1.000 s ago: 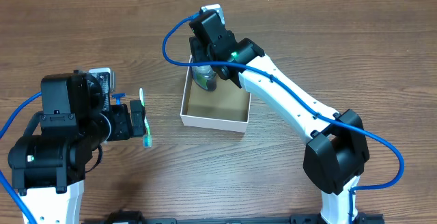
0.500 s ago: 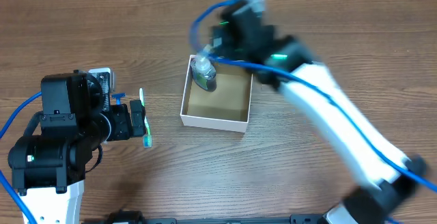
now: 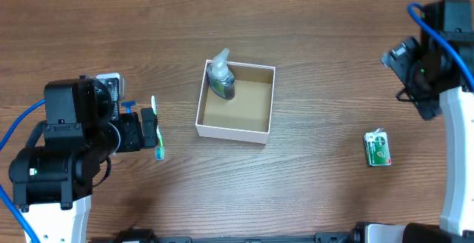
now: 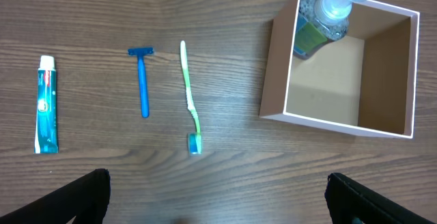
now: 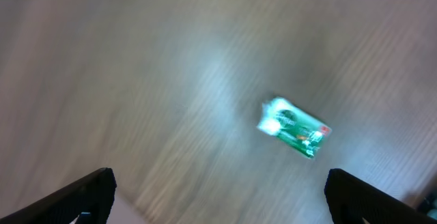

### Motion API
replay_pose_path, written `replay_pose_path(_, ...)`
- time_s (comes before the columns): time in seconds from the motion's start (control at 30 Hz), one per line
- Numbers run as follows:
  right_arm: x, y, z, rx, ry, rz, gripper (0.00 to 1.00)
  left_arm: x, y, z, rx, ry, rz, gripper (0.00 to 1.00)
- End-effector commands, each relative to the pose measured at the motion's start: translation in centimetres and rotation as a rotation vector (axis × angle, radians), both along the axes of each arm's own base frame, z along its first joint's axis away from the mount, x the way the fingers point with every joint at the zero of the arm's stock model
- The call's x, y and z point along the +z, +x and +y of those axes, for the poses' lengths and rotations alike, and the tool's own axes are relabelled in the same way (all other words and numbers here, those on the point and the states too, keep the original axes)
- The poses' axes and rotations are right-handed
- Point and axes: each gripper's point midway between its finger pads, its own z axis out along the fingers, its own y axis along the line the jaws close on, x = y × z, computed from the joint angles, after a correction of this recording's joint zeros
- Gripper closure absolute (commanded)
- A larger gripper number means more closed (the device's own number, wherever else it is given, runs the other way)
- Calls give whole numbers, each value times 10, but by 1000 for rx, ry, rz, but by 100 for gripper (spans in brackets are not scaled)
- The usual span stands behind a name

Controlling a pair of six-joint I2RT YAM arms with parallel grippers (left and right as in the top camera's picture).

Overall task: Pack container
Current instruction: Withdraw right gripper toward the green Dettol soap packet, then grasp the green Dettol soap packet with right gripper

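The container, a square white-walled box with a brown floor, sits mid-table; it also shows in the left wrist view. A clear soap bottle lies in its far left corner. A green toothbrush, a blue razor and a toothpaste tube lie on the table left of the box. A green packet lies at the right. My left gripper is open and empty by the toothbrush. My right gripper is open and empty, above the table at the far right.
The wooden table carries everything. The right arm stands over the table's right edge, beyond the packet. The right wrist view is blurred.
My right gripper has let go of the soap bottle in the box and swung fast from the box to the far right. The left arm has not moved.
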Motion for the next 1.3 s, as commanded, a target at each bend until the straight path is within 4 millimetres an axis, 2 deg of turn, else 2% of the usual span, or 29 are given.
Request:
replay_pose_path(0.0, -45, -20, -11, -82, 56, 119, 0, 8, 3, -4, -38, 1, -27, 0)
replay_pose_path(0.17, -103, -42, -9, -82, 85, 244, 0, 8, 3, -4, -38, 1, -26, 0)
replay_pose_path(0.27, -141, -43, 1, -72, 140, 244, 0, 8, 3, -4, -38, 1, -27, 0)
replay_pose_path(0.5, -194, -52, -7, -103, 135, 225, 0, 8, 3, -4, -35, -2, -26, 0)
replay_pose_path(0.57, -202, -52, -16, -85, 94, 218, 0, 8, 3, -4, -24, -9, -25, 0)
replay_pose_path(0.67, -207, -41, -20, 99, 43, 198, 0, 9, 4, -4, -22, -10, -28, 0)
replay_pose_path(0.77, -208, -42, -19, 235, 16, 226, 0, 9, 5, -4, -23, -9, -33, 0)
replay_pose_path(1.0, -208, -45, -20, 264, 8, 249, 0, 9, 4, -4, -23, -9, -32, 0)
replay_pose_path(1.27, -210, -54, -14, 453, 7, 312, 0, 8, 3, -4, -23, -10, -27, 0)
